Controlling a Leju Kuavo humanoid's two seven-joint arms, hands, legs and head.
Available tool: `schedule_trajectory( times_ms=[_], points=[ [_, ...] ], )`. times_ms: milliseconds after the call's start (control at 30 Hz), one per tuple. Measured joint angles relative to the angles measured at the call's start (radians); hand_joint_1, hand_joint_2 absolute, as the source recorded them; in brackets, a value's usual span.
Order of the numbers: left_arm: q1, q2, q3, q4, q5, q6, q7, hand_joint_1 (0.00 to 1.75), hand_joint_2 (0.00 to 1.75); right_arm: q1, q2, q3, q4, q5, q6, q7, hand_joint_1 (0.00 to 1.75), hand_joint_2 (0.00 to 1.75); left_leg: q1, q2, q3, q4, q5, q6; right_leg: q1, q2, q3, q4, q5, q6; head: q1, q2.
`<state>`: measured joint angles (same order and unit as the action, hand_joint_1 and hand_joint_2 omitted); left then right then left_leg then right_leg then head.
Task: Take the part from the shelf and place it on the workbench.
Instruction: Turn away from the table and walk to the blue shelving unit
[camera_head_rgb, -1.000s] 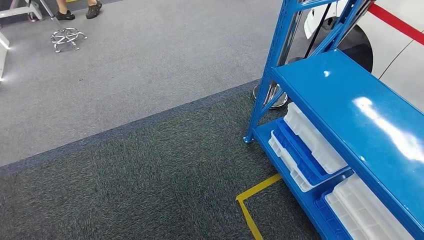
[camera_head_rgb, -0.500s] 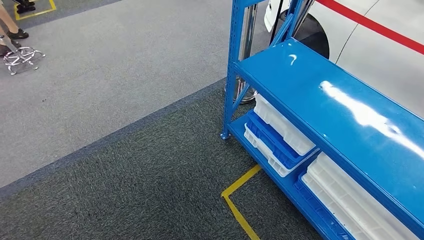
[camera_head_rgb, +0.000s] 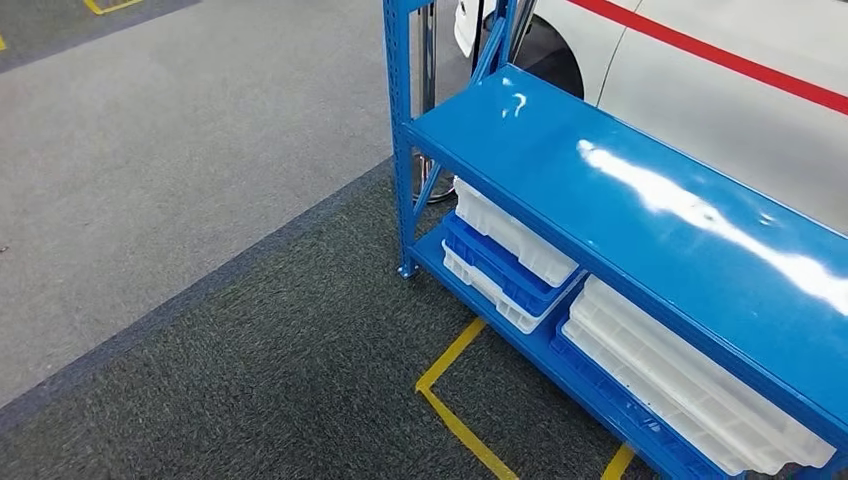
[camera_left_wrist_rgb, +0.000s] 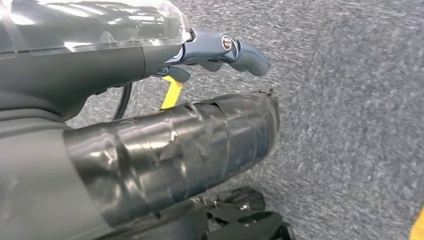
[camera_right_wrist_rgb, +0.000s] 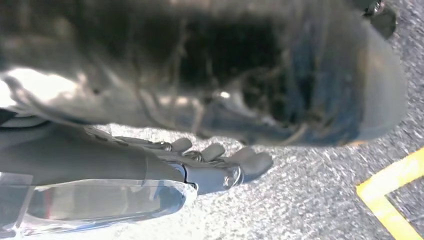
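Observation:
A blue metal shelf (camera_head_rgb: 600, 190) stands on the right of the head view, its glossy middle board bare. On its bottom board lie stacked white trays (camera_head_rgb: 510, 235) and a blue tray (camera_head_rgb: 495, 265), with more white trays (camera_head_rgb: 690, 390) further right. I cannot make out any part on the shelf. My left hand (camera_left_wrist_rgb: 215, 50) hangs over the grey carpet with nothing in it, thumb stretched out. My right hand (camera_right_wrist_rgb: 210, 165) also hangs above the carpet, fingers loosely extended and holding nothing.
Yellow tape lines (camera_head_rgb: 450, 370) mark the dark carpet (camera_head_rgb: 250, 400) in front of the shelf. Lighter grey carpet (camera_head_rgb: 180, 150) lies to the left. Behind the shelf stands a white body with a red stripe (camera_head_rgb: 700, 90).
The camera has turned: the shelf has slid leftward in the picture and more of its length shows. The person's feet and the chrome stool base have left the picture.

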<state>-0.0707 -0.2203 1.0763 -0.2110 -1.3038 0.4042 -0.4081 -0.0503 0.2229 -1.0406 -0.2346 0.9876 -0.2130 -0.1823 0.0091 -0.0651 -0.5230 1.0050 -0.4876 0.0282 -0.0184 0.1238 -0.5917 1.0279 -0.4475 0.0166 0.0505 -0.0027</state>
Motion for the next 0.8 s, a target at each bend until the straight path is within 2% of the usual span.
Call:
schedule_trajectory(
  times_ms=[67,133,167,200,233,267,300,367,400,433,500,533,567,633,667,700,733,800],
  points=[
    [0.000,-0.001,0.000,0.000,-0.001,0.000,0.004,0.00,0.00,0.001,-0.001,0.000,0.000,0.001,0.000,0.003,0.00,0.00,0.005,0.027,0.006,-0.013,0.009,0.011,0.004,-0.043,-0.018,0.034,-0.025,0.008,0.002,0.000],
    [0.002,-0.002,0.000,0.000,-0.003,0.000,0.009,0.00,0.00,-0.001,-0.001,0.000,0.000,0.003,0.000,0.008,0.00,0.00,0.005,0.056,0.007,-0.018,0.012,0.017,0.005,-0.098,-0.068,0.141,-0.088,0.013,0.004,0.000],
    [0.004,-0.002,0.000,0.000,-0.003,-0.001,0.011,0.00,0.00,-0.002,-0.001,0.000,0.000,0.004,0.000,0.009,0.00,0.00,0.004,0.072,0.006,-0.017,0.011,0.018,0.003,-0.107,-0.099,0.205,-0.117,0.016,0.004,0.000],
    [0.005,-0.002,0.000,0.000,-0.004,-0.001,0.012,0.00,0.00,-0.002,-0.001,0.000,0.000,0.005,0.000,0.010,0.00,0.00,0.003,0.088,0.006,-0.017,0.010,0.018,0.002,-0.111,-0.120,0.250,-0.130,0.020,0.004,0.000],
    [0.006,-0.002,0.000,0.000,-0.004,-0.001,0.012,0.00,0.00,-0.001,-0.001,0.000,0.000,0.006,0.000,0.009,0.00,0.00,0.002,0.103,0.006,-0.016,0.009,0.018,0.000,-0.115,-0.124,0.262,-0.125,0.022,0.004,0.000],
    [0.005,-0.002,0.000,0.000,-0.004,-0.001,0.011,0.00,0.00,0.000,-0.002,0.000,0.000,0.007,0.001,0.007,0.00,0.00,0.002,0.116,0.007,-0.015,0.006,0.016,-0.002,-0.120,-0.106,0.234,-0.102,0.024,0.004,0.000],
    [0.005,-0.002,0.000,0.000,-0.004,-0.001,0.010,0.00,0.00,0.001,-0.003,0.000,0.000,0.008,0.002,0.005,0.00,0.00,0.002,0.128,0.009,-0.013,0.004,0.014,-0.003,-0.131,-0.071,0.172,-0.069,0.024,0.004,0.000],
    [0.003,-0.002,0.000,0.000,-0.004,-0.001,0.007,0.00,0.00,-0.001,-0.006,0.000,0.000,0.010,0.004,0.002,0.00,0.00,-0.001,0.146,0.012,-0.008,-0.004,0.005,0.001,-0.172,0.000,0.042,-0.025,0.016,0.004,0.000],
    [0.002,-0.002,0.000,0.000,-0.004,-0.001,0.006,0.00,0.00,-0.002,-0.006,0.000,0.000,0.011,0.004,0.002,0.00,0.00,-0.003,0.154,0.014,-0.006,-0.008,-0.001,0.003,-0.185,0.019,0.007,-0.017,0.011,0.004,0.000],
    [0.001,-0.002,0.000,0.000,-0.004,-0.001,0.006,0.00,0.00,-0.002,-0.006,0.000,0.000,0.011,0.004,0.002,0.00,0.00,-0.005,0.161,0.016,-0.005,-0.011,-0.007,0.006,-0.190,0.023,-0.005,-0.019,0.005,0.004,0.000],
    [-0.003,-0.002,0.000,0.000,-0.004,0.000,0.006,0.00,0.00,-0.001,-0.006,0.000,0.000,0.012,0.004,0.004,0.00,0.00,-0.005,0.175,0.023,-0.006,-0.015,-0.018,0.006,-0.171,0.022,-0.006,-0.015,-0.005,0.004,0.000],
    [-0.004,-0.002,0.000,0.000,-0.004,0.000,0.006,0.00,0.00,0.000,-0.006,0.000,0.001,0.012,0.003,0.005,0.00,0.00,-0.004,0.167,0.024,-0.001,-0.022,-0.024,0.003,-0.162,0.023,-0.010,-0.012,-0.011,0.003,0.000],
    [-0.005,-0.002,0.000,0.000,-0.004,0.000,0.006,0.00,0.00,0.000,-0.006,0.000,0.001,0.012,0.003,0.006,0.00,0.00,-0.001,0.149,0.017,0.020,-0.039,-0.029,0.000,-0.152,0.024,-0.015,-0.008,-0.017,0.002,0.000],
    [-0.004,-0.002,0.000,0.000,-0.005,0.000,0.007,0.00,0.00,-0.002,-0.006,0.000,0.001,0.012,0.003,0.006,0.00,0.00,0.004,0.098,-0.028,0.125,-0.103,-0.036,-0.003,-0.132,0.023,-0.019,-0.004,-0.025,-0.001,0.000],
    [-0.002,-0.002,0.000,0.000,-0.005,0.000,0.008,0.00,0.00,-0.002,-0.006,0.000,0.001,0.012,0.003,0.007,0.00,0.00,0.004,0.084,-0.062,0.196,-0.136,-0.038,-0.003,-0.121,0.021,-0.018,-0.003,-0.028,-0.001,0.000],
    [0.000,-0.002,0.000,0.000,-0.005,0.000,0.009,0.00,0.00,-0.002,-0.006,0.000,0.001,0.012,0.003,0.008,0.00,0.00,0.004,0.078,-0.091,0.254,-0.156,-0.040,-0.002,-0.109,0.019,-0.018,-0.002,-0.029,-0.001,0.000],
    [0.001,-0.002,0.000,0.000,-0.005,0.000,0.009,0.00,0.00,-0.001,-0.006,0.000,0.001,0.013,0.003,0.009,0.00,0.00,0.004,0.076,-0.106,0.282,-0.155,-0.040,-0.001,-0.096,0.018,-0.017,-0.002,-0.029,-0.002,0.000],
    [0.003,-0.002,0.000,0.000,-0.005,-0.001,0.009,0.00,0.00,0.001,-0.006,0.000,0.001,0.013,0.003,0.010,0.00,0.00,0.004,0.074,-0.099,0.259,-0.118,-0.039,-0.001,-0.075,0.017,-0.013,-0.002,-0.029,-0.002,0.000]
  ],
)
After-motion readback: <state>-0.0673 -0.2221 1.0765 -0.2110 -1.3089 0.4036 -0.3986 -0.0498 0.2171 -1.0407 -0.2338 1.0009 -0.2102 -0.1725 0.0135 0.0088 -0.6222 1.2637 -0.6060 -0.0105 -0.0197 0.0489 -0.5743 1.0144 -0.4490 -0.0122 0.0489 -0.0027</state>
